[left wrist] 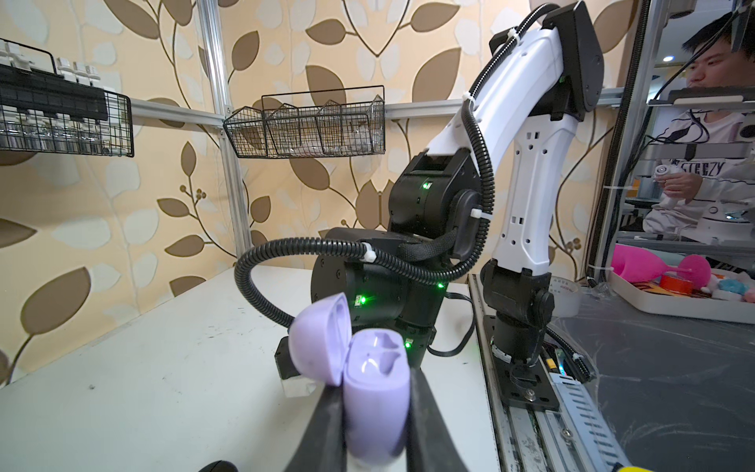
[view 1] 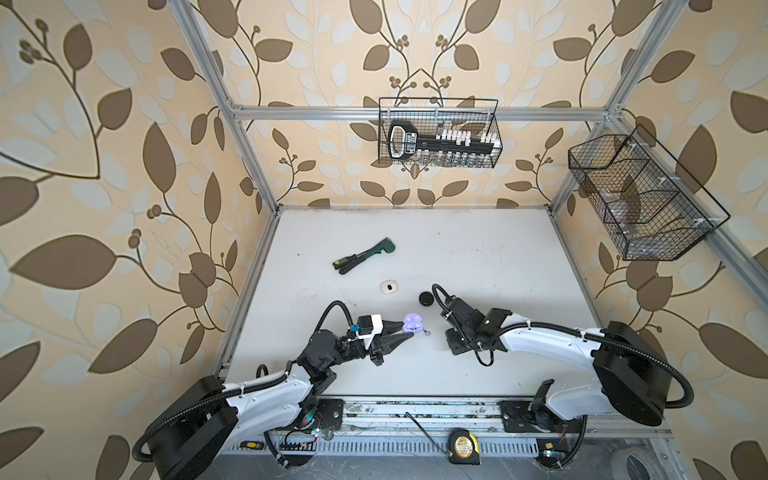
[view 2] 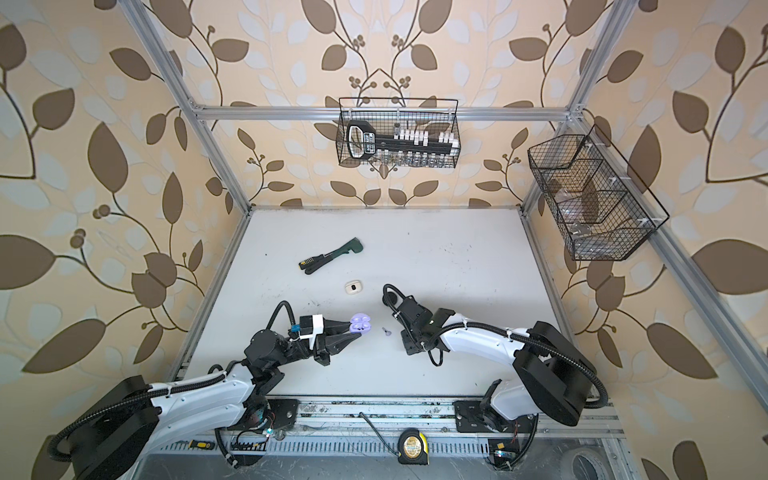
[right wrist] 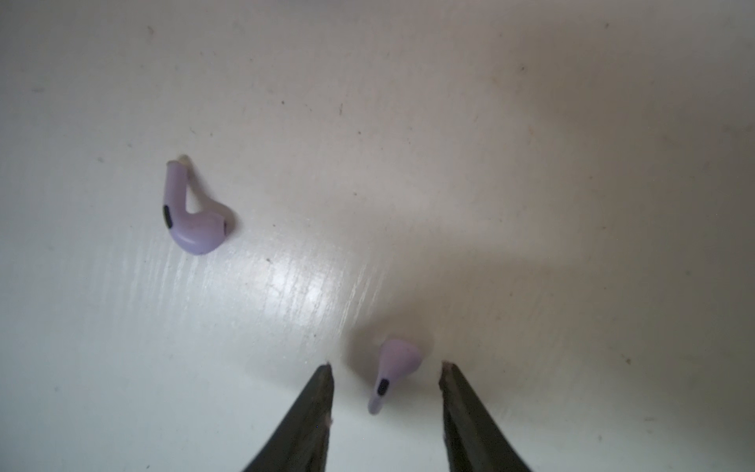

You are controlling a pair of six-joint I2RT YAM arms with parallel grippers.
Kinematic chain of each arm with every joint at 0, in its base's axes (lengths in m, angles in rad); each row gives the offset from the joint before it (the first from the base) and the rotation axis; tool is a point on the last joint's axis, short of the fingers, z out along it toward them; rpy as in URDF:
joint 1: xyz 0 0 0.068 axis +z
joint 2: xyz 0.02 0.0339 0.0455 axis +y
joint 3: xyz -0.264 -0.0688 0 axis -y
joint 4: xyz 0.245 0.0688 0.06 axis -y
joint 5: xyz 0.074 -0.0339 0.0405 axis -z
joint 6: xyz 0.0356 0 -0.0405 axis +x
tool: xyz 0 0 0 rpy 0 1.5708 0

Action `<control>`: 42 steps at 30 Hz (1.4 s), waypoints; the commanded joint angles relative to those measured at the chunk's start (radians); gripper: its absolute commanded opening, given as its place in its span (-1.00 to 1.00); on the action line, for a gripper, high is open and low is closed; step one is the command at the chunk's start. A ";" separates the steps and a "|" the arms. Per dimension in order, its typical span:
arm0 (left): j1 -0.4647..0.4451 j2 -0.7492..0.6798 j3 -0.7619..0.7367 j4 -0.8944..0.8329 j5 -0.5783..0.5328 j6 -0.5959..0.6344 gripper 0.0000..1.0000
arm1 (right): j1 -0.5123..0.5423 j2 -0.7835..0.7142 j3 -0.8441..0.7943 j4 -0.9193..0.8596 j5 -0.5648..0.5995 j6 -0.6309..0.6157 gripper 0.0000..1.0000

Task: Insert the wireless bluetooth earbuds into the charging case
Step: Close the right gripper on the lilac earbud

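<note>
1. Your right gripper (right wrist: 387, 367) hangs low over the table (right wrist: 572, 163) with its jaws apart. One finger stands on either side of a lilac earbud (right wrist: 398, 355), and neither touches it, so nothing is grasped yet.
2. That earbud lies flat on the table, with its rounded head near the fingertips and its stem pointing back between the fingers. Centre the head between the tips before you squeeze, so both fingers meet it together. It looks small and smooth, and an uneven pinch would likely flick it sideways.
3. Bring the tips right down to the table, close gently on the head, then lift straight up.
4. A second earbud (right wrist: 192, 216), also lilac, lies off to one side on the table, clear of the fingers. Leave it for the next pass and do not sweep it.
5. Your left gripper (view 1: 401, 332) is clenched on the body of the lilac case (left wrist: 374, 404). The case stands upright with its lid (left wrist: 322, 339) swung open and its sockets facing up. Hold it steady where it is.
6. On the way over, you will probably need to turn the stem downward to match a socket.
</note>
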 commanded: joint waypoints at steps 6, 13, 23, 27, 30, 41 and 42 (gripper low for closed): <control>-0.007 -0.029 0.014 0.027 0.013 0.018 -1.00 | 0.031 0.051 0.008 0.001 0.026 0.019 -0.16; -0.007 -0.034 0.013 0.022 0.012 0.019 -1.00 | 0.023 0.075 0.007 0.008 0.042 0.021 -0.19; -0.007 -0.034 0.013 0.027 0.016 0.018 -1.00 | 0.006 0.080 -0.002 0.016 0.040 0.018 -0.26; -0.007 -0.034 0.011 0.033 0.018 0.016 -1.00 | 0.000 0.069 -0.006 0.012 0.047 0.020 -0.29; -0.007 -0.036 0.011 0.033 0.018 0.017 -1.00 | -0.006 0.056 -0.013 0.010 0.055 0.021 -0.31; -0.007 -0.039 0.009 0.035 0.018 0.017 -1.00 | -0.040 0.013 -0.042 0.008 0.061 0.025 -0.39; -0.007 -0.038 0.009 0.034 0.018 0.016 -1.00 | -0.040 0.013 -0.044 0.009 0.058 0.024 -0.39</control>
